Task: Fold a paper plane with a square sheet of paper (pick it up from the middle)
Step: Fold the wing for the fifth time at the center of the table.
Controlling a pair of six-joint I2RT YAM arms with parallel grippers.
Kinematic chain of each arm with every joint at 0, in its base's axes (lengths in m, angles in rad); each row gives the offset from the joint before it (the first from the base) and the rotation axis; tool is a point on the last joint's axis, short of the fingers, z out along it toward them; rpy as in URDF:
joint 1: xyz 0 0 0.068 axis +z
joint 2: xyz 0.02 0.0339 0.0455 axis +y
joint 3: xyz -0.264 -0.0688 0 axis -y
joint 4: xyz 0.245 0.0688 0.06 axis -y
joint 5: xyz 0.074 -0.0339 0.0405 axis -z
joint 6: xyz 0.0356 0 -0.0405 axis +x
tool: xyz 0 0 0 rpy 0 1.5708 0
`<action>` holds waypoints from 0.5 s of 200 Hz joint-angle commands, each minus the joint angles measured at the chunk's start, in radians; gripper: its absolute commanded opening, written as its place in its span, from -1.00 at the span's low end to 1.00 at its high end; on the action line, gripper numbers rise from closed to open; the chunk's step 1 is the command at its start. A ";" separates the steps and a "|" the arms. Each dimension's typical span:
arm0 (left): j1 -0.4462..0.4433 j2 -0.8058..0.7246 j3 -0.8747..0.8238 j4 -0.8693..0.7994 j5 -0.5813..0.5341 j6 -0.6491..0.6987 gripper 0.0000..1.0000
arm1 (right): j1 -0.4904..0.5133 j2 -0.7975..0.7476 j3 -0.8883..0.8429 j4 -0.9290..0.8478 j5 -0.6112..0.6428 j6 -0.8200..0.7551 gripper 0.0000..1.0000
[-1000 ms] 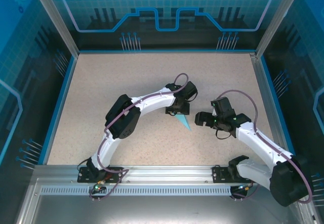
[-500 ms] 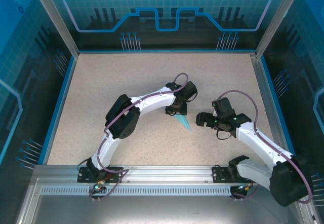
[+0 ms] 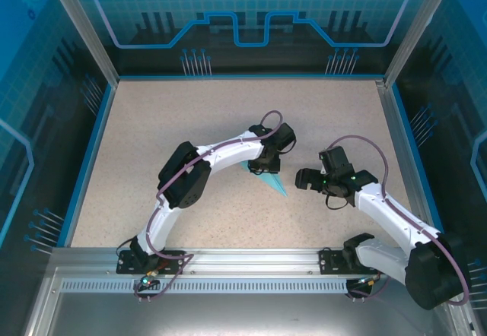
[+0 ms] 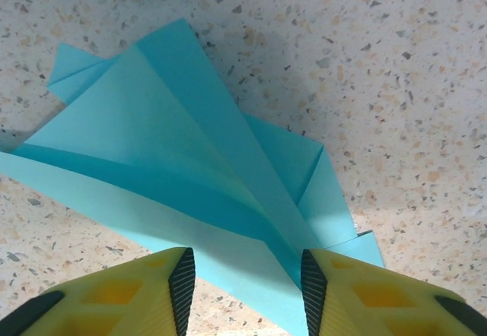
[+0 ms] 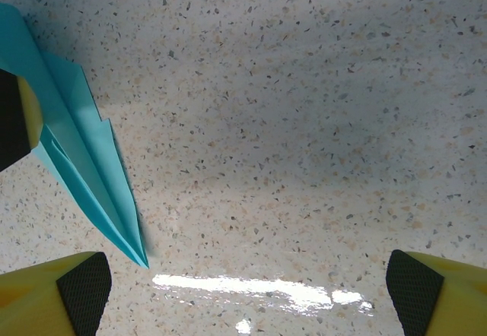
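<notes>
The left gripper (image 4: 243,286) is straddling the paper plane (image 4: 190,153). Its pads (image 4: 183,283) are standing partway apart on either side of the folded body, and I cannot tell whether they are pinching it. The left wrist view is giving the fanned tail folds, while the right wrist view is giving the pointed nose. The right gripper (image 5: 249,283) is gaping wide, holding nothing, over the speckled table (image 5: 319,123), and the nose is lying near one finger (image 5: 84,283).

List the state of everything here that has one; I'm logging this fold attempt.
paper plane: folded into a pointed dart, lying on the table, flaps standing partly open.
left gripper: jaws apart, straddling the plane's body, no firm pinch visible.
right gripper: wide open, holding nothing, beside the plane's nose.
</notes>
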 commanded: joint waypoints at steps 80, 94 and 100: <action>0.003 -0.184 -0.207 0.098 0.079 -0.078 0.07 | -0.018 0.044 0.002 -0.009 0.002 0.008 0.94; 0.003 -0.186 -0.226 0.107 0.085 -0.085 0.07 | -0.018 0.052 0.005 -0.007 -0.001 0.007 0.94; 0.004 -0.188 -0.235 0.115 0.087 -0.086 0.06 | -0.018 0.054 0.006 -0.007 -0.001 0.006 0.94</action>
